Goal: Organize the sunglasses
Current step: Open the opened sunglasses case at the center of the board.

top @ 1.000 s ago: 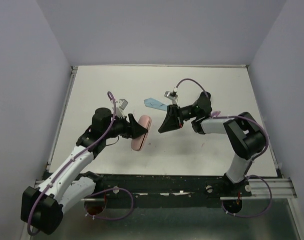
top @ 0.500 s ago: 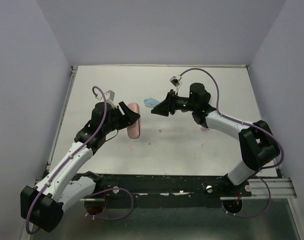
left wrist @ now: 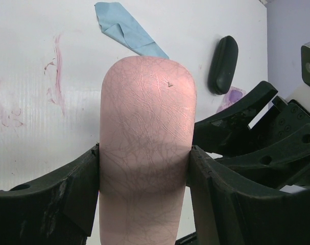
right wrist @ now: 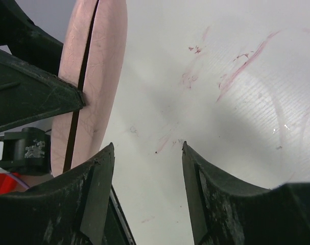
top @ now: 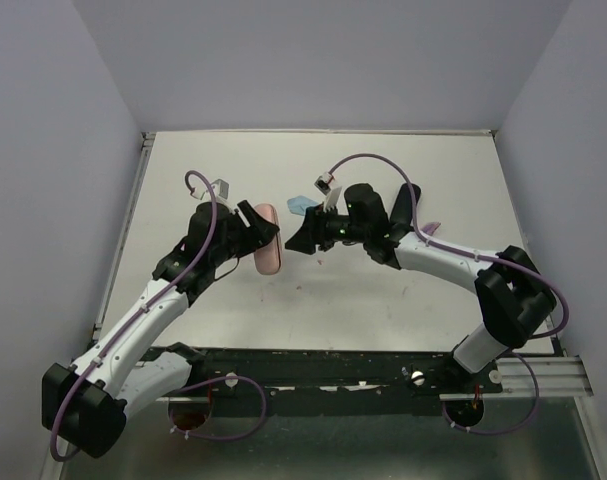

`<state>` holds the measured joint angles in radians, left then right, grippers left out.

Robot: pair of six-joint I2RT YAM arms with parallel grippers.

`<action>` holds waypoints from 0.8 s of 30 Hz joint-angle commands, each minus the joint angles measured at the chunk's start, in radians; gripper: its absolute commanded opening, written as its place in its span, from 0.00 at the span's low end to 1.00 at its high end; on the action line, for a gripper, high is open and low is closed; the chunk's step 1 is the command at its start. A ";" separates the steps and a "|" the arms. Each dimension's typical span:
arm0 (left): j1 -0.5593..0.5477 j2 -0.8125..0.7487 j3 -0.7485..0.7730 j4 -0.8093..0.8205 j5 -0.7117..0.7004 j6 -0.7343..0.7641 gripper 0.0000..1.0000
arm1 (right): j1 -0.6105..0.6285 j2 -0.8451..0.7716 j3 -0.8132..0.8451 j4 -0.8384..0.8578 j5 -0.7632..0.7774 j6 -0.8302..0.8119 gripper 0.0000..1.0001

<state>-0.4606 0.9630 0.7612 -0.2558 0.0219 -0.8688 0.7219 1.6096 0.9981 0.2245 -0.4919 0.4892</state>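
Left claw (left wrist: pixel 144 155) around pink case (left wrist: pixel 144 102), right claw (right wrist: pixel 148 148) alongside.

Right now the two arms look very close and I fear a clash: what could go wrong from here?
1. The open right gripper sits close beside the pink case and the left gripper; they might collide.
2. The left gripper pinches the rounded case by its sides only; a push could twist or drop it.
3. The purple glasses lie close to the right arm, which might sweep them.
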 commanded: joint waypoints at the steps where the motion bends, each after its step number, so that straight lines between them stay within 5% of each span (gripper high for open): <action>1: -0.007 -0.003 0.030 0.012 -0.054 -0.010 0.00 | 0.014 -0.028 0.033 -0.042 0.078 0.015 0.63; 24: -0.027 -0.009 0.030 0.012 -0.069 -0.026 0.00 | 0.074 0.009 0.060 -0.036 0.059 0.080 0.65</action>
<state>-0.4767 0.9684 0.7612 -0.2634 -0.0223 -0.8810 0.7822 1.5841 1.0309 0.1917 -0.4496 0.5510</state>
